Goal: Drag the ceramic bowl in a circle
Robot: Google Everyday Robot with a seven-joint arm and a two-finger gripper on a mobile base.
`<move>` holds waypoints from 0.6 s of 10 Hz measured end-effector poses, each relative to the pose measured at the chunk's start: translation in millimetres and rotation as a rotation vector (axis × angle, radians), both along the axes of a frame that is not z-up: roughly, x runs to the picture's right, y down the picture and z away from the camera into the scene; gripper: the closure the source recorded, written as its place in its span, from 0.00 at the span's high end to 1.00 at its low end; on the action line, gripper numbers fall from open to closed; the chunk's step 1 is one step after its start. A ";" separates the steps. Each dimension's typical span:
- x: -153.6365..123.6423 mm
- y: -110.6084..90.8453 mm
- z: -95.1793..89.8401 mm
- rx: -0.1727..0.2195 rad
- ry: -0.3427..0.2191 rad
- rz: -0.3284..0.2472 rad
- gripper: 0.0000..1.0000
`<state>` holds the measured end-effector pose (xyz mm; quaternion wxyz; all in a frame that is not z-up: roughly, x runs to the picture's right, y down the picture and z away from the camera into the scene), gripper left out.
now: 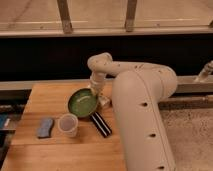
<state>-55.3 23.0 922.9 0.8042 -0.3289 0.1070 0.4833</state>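
Now I'm dragging the ceramic bowl (82,103), end effector (98,96) clamped on its rim. Next, I'm probably curving clear of the cup (68,124).

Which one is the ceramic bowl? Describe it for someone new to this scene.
On the wooden table beside the white arm, find the tool, shut on a rim near the table's middle. That rim belongs to the ceramic bowl: round, shallow, glossy green, wider than the translucent cup and blue sponge in front of it.
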 end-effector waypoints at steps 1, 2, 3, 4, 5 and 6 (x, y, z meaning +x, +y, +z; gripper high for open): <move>0.6 -7.5 8.0 0.004 -0.004 -0.003 0.00; -6.5 -14.2 14.0 0.008 -0.017 -0.012 0.00; -21.8 -21.2 20.3 0.009 -0.040 -0.030 0.00; -43.2 -29.6 24.9 0.010 -0.075 -0.059 0.00; -63.0 -33.0 26.4 0.007 -0.111 -0.092 0.00; -87.7 -33.4 24.7 0.006 -0.155 -0.132 0.00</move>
